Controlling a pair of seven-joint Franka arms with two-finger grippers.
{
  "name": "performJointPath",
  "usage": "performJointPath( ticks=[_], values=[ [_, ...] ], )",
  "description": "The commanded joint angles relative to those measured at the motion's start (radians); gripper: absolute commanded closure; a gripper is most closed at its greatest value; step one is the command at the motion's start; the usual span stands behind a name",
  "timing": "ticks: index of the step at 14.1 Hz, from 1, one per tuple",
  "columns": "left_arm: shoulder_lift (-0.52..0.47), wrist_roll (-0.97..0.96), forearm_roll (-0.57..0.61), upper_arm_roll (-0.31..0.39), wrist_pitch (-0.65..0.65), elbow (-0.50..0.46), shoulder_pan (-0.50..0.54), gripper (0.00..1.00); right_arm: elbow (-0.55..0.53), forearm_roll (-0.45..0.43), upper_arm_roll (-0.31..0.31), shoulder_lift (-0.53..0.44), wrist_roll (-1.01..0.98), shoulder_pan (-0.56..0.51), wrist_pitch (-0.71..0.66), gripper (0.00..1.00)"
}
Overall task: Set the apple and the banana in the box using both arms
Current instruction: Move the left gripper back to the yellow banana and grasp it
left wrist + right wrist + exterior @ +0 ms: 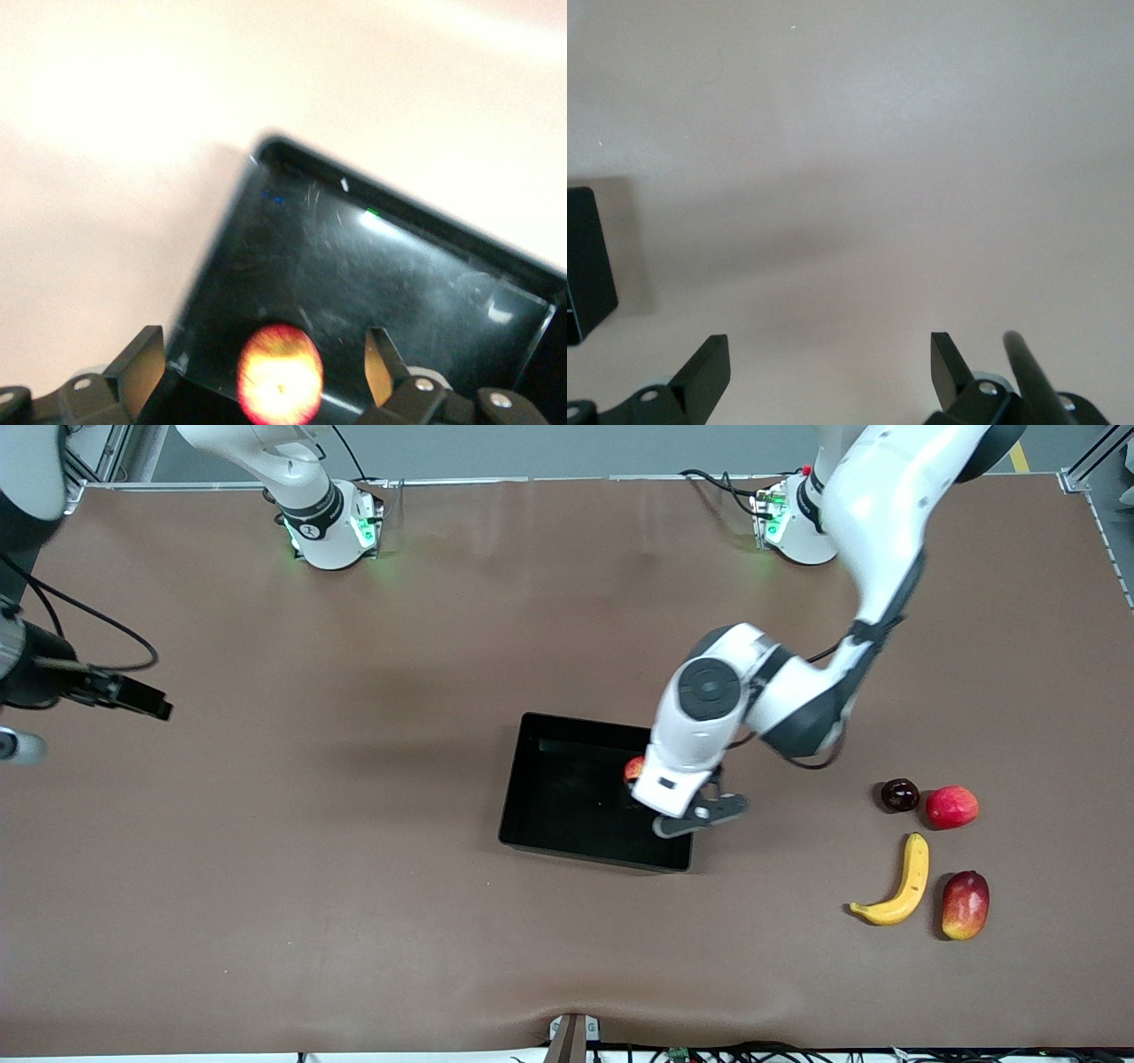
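Observation:
The black box [585, 857] lies mid-table. My left gripper [673, 784] hangs over the box's end toward the left arm. In the left wrist view it [266, 372] is open. The red and yellow apple [279, 372] shows between the fingers, touching neither, with the box floor [381, 266] under it. In the front view only a sliver of the apple [633, 768] shows beside the hand. The banana [904, 881] lies on the table toward the left arm's end, nearer the front camera than the box. My right gripper [146, 700] waits, open and empty [830, 372], above bare table.
Beside the banana lie a red-pink round fruit [951, 807], a dark round fruit [899, 794] and a red-yellow mango [966, 904]. A corner of the box [586, 257] shows in the right wrist view.

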Motion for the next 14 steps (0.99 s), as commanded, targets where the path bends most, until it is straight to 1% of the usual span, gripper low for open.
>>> performJointPath(
  ticks=[1, 3, 4, 5, 7, 9, 10, 12, 14],
  values=[
    [-0.042, 0.11, 0.014, -0.009, -0.005, -0.024, 0.097, 0.0, -0.133, -0.031, 0.016, -0.128, -0.07, -0.051, 0.035, 0.0],
    [-0.046, 0.24, 0.019, -0.003, -0.005, -0.03, 0.177, 0.0, -0.183, -0.051, 0.015, -0.169, -0.136, -0.08, 0.066, 0.0],
    [-0.041, 0.303, 0.022, -0.003, -0.005, -0.033, 0.219, 0.0, -0.186, -0.074, 0.016, -0.172, -0.149, -0.092, 0.067, 0.0],
    [-0.033, 0.377, 0.026, -0.001, -0.005, -0.039, 0.258, 0.0, -0.186, -0.076, 0.016, -0.172, -0.158, -0.115, 0.069, 0.0],
    [0.012, 0.489, 0.057, 0.0, 0.011, -0.034, 0.334, 0.0, -0.184, -0.079, 0.018, -0.172, -0.163, -0.121, 0.075, 0.0],
    [0.063, 0.587, 0.181, 0.002, 0.064, -0.036, 0.42, 0.0, -0.183, -0.074, 0.021, -0.172, -0.161, -0.114, 0.065, 0.0],
    [0.086, 0.635, 0.206, 0.002, 0.098, -0.034, 0.444, 0.0, -0.181, -0.073, 0.027, -0.17, -0.161, -0.108, 0.069, 0.0],
    [0.128, 0.762, 0.207, 0.006, 0.161, -0.031, 0.504, 0.0, -0.177, -0.064, 0.025, -0.163, -0.163, -0.1, 0.106, 0.0],
    [0.167, 0.952, 0.204, 0.008, 0.225, -0.028, 0.542, 0.0, -0.177, -0.058, 0.022, -0.159, -0.163, -0.104, 0.1, 0.0]
  ],
)
